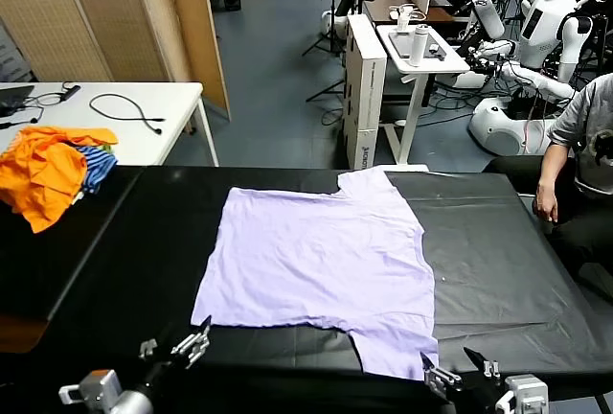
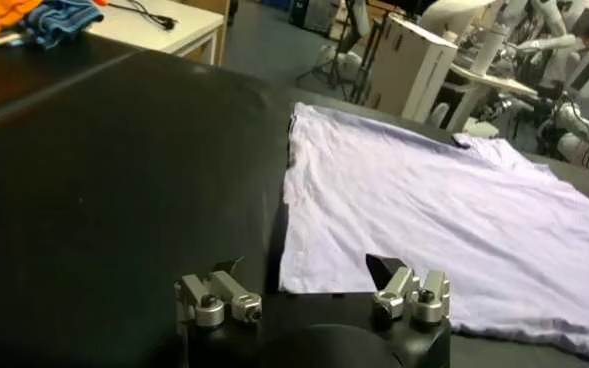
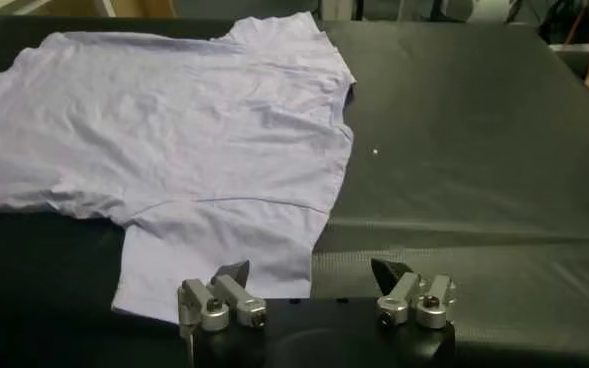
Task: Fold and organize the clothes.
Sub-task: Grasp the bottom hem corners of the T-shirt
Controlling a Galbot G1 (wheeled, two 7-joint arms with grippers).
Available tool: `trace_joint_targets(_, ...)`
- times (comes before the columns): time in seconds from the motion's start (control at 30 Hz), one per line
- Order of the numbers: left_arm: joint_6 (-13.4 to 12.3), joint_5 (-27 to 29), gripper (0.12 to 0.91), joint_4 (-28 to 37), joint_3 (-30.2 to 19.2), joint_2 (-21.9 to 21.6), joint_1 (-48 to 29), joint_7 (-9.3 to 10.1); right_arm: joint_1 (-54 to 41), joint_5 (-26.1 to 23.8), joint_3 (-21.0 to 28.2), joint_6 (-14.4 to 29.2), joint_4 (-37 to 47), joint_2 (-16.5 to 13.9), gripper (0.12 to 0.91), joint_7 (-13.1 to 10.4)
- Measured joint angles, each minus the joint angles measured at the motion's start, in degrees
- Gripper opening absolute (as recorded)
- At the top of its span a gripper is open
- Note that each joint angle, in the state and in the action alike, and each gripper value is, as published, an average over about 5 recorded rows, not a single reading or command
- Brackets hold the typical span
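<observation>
The clothes, a pale lavender T-shirt (image 1: 316, 261), lie spread flat, plain side up, on the black table (image 1: 498, 251). Its hem points to my left and its sleeves to my right. My left gripper (image 1: 177, 337) hovers open at the table's near edge, just short of the hem's near corner (image 2: 299, 280). In the left wrist view the left gripper (image 2: 304, 268) holds nothing, and the T-shirt (image 2: 444, 200) stretches away beyond it. My right gripper (image 1: 450, 361) is open and empty beside the near sleeve (image 1: 397, 347). In the right wrist view the right gripper (image 3: 310, 270) sits at that sleeve's edge, with the T-shirt (image 3: 174, 130) ahead.
A heap of orange and blue-striped garments (image 1: 53, 170) lies at the table's far left corner. Behind it stands a white table (image 1: 144, 107) with a cable. A seated person (image 1: 584, 146) rests a hand near the table's right end. Carts and other robots stand farther back.
</observation>
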State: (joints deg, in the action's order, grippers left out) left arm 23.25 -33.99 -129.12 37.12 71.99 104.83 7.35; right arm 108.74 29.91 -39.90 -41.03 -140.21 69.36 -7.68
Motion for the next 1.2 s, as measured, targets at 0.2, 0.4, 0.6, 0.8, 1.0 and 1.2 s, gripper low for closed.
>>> trace_joint_targets(0.2,-0.2,0.1,0.907,1.3,-0.1,0.3,-0.6,-0.04,-0.7,0.2,0.1,1.1,0.9,0.1,0.829,0.3)
trace_joint_targets(0.4,-0.5,0.3,0.907,2.6,-0.3,0.6,-1.1,-0.03,-0.7,0.4,0.1,1.6,1.9,0.3,0.699,0.4)
trace_joint_targets(0.6,-1.0,0.4,0.907,3.4,-0.3,0.6,-1.3,-0.16,-1.1,0.7,0.2,2.1,3.1,0.5,0.620,0.6)
trace_joint_targets(0.8,-1.1,0.8,0.873,3.8,-0.2,0.6,-1.3,-0.22,-1.4,0.7,0.3,2.5,4.0,0.6,0.528,0.8)
trace_joint_targets(1.0,-1.2,1.5,0.593,3.6,-0.2,0.6,-0.9,-0.59,-1.4,0.7,0.4,2.7,4.4,0.6,0.309,0.9)
trace_joint_targets(1.2,-1.2,2.5,0.223,3.6,-0.5,0.7,-0.5,-1.35,-1.0,0.5,0.5,3.2,4.3,0.6,0.153,1.1)
